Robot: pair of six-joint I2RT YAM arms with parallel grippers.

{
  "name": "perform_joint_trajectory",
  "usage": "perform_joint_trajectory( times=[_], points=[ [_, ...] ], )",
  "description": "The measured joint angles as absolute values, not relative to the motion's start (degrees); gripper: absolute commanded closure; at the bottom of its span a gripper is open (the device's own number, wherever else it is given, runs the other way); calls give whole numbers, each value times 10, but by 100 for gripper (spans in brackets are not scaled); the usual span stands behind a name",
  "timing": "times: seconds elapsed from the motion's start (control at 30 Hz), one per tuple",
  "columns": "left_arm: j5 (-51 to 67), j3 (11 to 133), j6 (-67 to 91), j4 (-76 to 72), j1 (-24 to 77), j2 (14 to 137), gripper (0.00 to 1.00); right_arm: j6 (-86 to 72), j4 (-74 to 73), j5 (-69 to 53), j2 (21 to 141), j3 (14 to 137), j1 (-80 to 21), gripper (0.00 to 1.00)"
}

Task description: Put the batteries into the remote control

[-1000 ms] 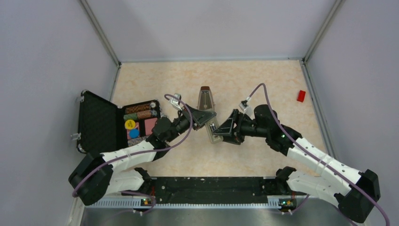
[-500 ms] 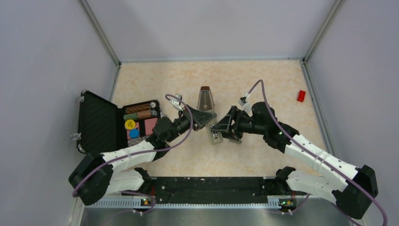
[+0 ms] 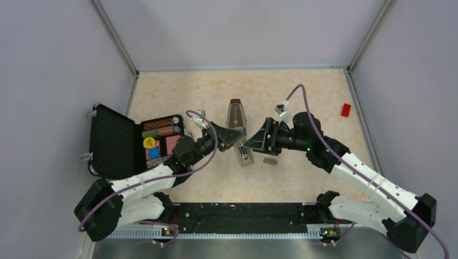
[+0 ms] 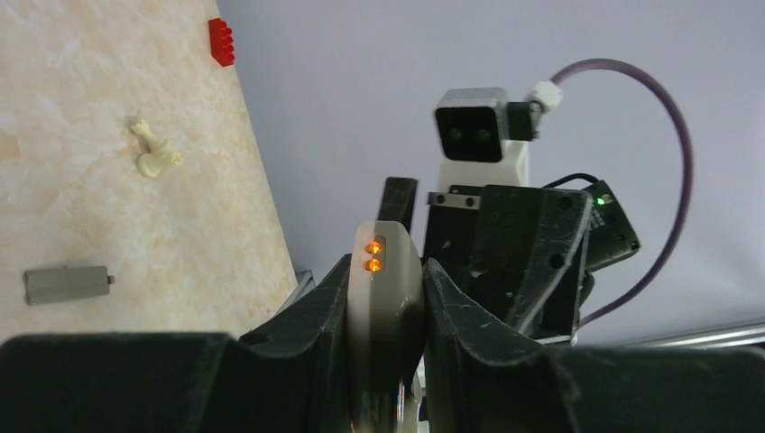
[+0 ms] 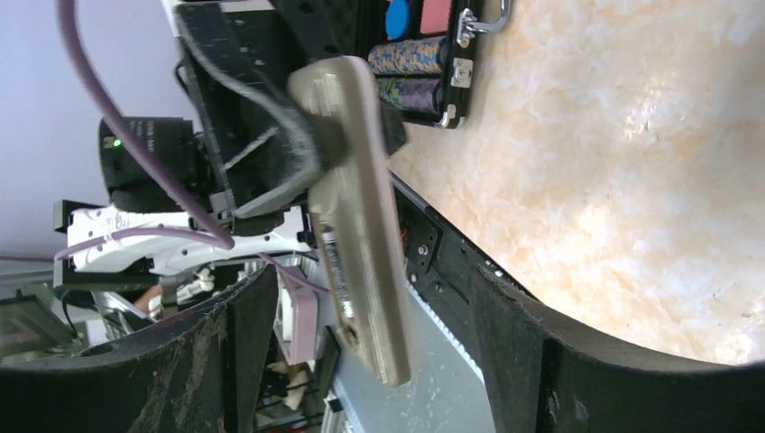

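Two failure modes from here, both during the battery loading.

Your left gripper [image 4: 386, 271] is clamped on the remote control [image 5: 361, 207] near one end. Most of the handset sticks out unsupported and looks to be held clear of the table [image 3: 302, 97], at the centre of the overhead frame. Your right gripper [image 5: 370, 275] has its jaws wide, straddling the free end. In the right wrist view the pads [image 5: 514, 361] are clear of it on both sides.

1. If you press too hard with the right side while loading, that levers the handset against the left's short grip. It could then twist or slide out, so press gently.
2. If the left releases before the loading is done, the handset drops. It would land by the metronome [image 3: 235, 112] just above it in frame, or on the grey battery cover [image 3: 269, 160] lying just lower right.

I can't pick out the batteries in any view. A dark strip on the handset in the overhead view may be the open bay, but it's too small to tell. If cells are sitting in there with the cover off, a tilt or jolt could shake them out.

Further out, the open case [image 3: 110, 143] with poker chips [image 3: 162, 129] sits at frame left, well apart. The red brick [image 3: 345, 109] at far right and the pale chess piece [image 4: 155, 155] are also out of the way.
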State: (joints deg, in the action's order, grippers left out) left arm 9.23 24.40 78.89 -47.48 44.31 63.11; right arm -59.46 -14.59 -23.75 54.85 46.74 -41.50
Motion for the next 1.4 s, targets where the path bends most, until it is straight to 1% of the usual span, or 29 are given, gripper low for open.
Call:
perform_joint_trajectory(
  times=[0.27, 0.33, 0.47, 0.67, 0.8, 1.07, 1.4],
  points=[
    [67, 244, 778, -386, 443, 582, 100, -470, -233, -219, 557, 572, -415, 24],
    [57, 244, 775, -359, 443, 565, 100, -436, -254, -212, 570, 602, -415, 19],
    [34, 248, 764, -299, 442, 546, 100, -391, -286, -179, 592, 633, -424, 18],
    [7, 273, 751, -216, 437, 545, 100, -343, -345, -82, 649, 693, -507, 18],
    [-1, 288, 746, -190, 433, 545, 100, -322, -369, -22, 689, 736, -559, 18],
    [-8, 294, 737, -161, 432, 529, 100, -306, -394, 47, 719, 762, -604, 18],
    [-9, 300, 754, -149, 432, 522, 100, -301, -404, 82, 763, 763, -651, 19]
  ],
)
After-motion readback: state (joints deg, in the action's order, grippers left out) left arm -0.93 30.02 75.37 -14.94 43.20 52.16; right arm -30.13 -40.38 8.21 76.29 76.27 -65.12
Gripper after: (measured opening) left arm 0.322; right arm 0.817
